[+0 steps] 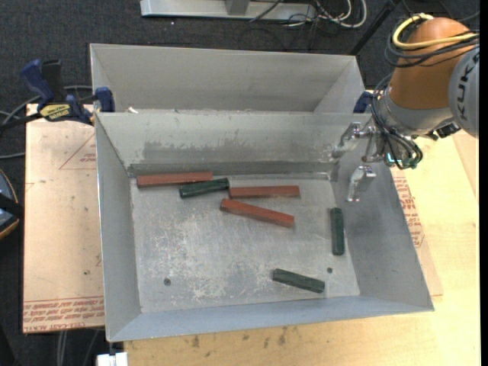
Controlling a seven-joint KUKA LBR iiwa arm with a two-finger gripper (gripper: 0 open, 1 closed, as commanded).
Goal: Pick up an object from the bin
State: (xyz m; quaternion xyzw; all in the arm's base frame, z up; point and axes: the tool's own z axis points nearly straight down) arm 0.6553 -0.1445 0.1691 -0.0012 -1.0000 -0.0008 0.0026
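Note:
My gripper (348, 172) hangs at the bin's right side, near the back right corner. It is open, and nothing sits between its fingers. Just below it in the view, a dark green stick (336, 231) lies on the bin floor, running front to back. A second dark green stick (298, 280) rests near the front edge. To the gripper's left lie two red-brown sticks, one level (264, 192) and one slanted (257, 213).
Along the back wall's foot lie a long red-brown stick (174, 179) and a dark green stick (204, 189) touching its right end. The arm with its orange cover comes in over the right rim. The sloping right wall is close beside the gripper.

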